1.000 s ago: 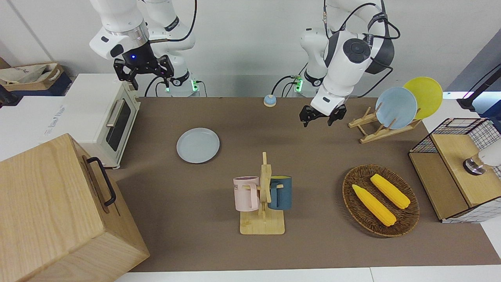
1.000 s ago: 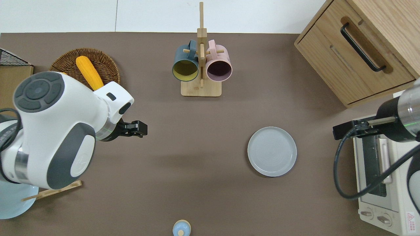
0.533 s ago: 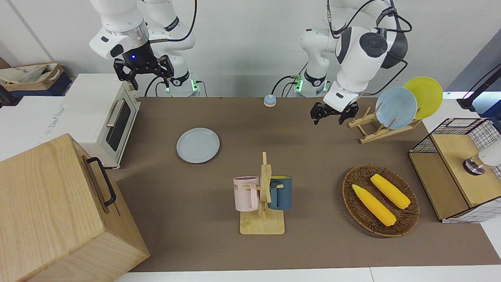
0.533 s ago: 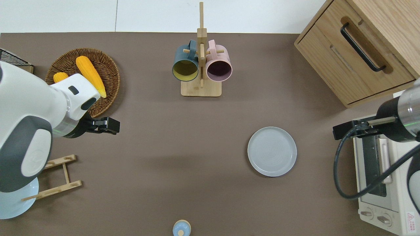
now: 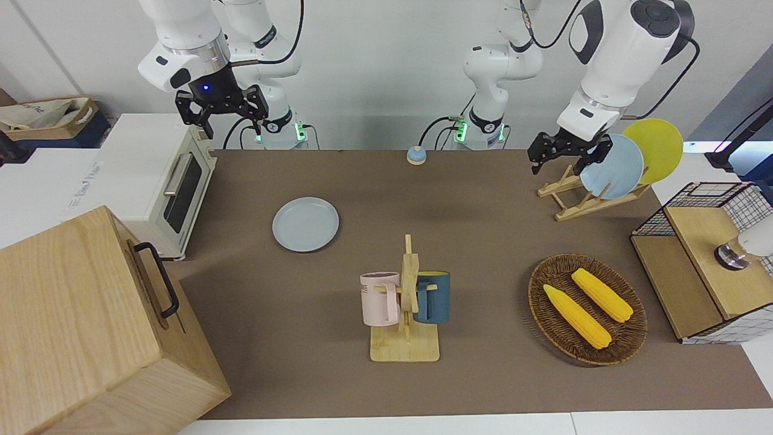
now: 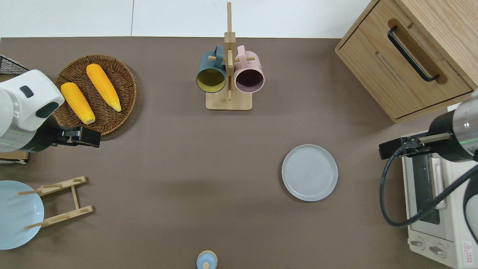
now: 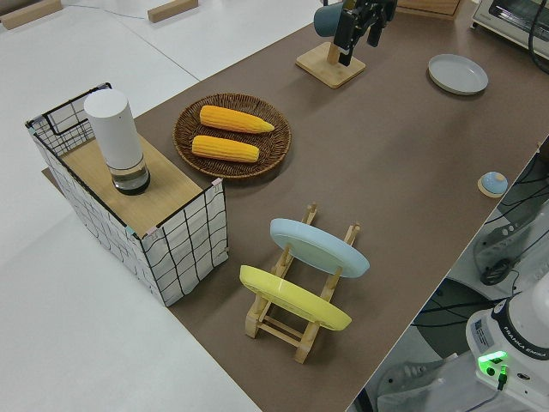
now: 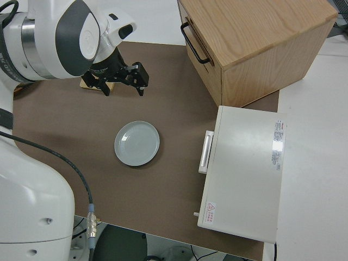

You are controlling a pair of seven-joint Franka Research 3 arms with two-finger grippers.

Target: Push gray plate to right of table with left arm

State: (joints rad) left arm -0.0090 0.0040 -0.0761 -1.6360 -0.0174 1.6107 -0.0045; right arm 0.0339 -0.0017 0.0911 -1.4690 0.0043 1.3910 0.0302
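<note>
The gray plate [image 5: 305, 224] lies flat on the brown table [image 5: 483, 235], toward the right arm's end, near the toaster oven; it also shows in the overhead view [image 6: 309, 172] and the right side view [image 8: 137, 143]. My left gripper [image 5: 563, 158] is open and empty, up in the air. In the overhead view it [image 6: 91, 137] is over the table just beside the wicker basket's nearer edge, well apart from the plate. My right arm is parked, its gripper [image 5: 221, 113] open.
A mug stand [image 6: 229, 76] holds a blue and a pink mug. A wicker basket [image 6: 125, 80] holds two corn cobs. A wooden rack [image 5: 574, 199] carries a light-blue plate [image 5: 611, 166] and a yellow plate. A toaster oven [image 5: 160, 178], a wooden cabinet [image 5: 90, 326], a wire crate [image 5: 712, 254] and a small blue bell [image 5: 415, 155] stand around.
My left arm has swung up and toward its own end of the table, uncovering the basket and the rack. The gray plate and the right arm have not moved.
</note>
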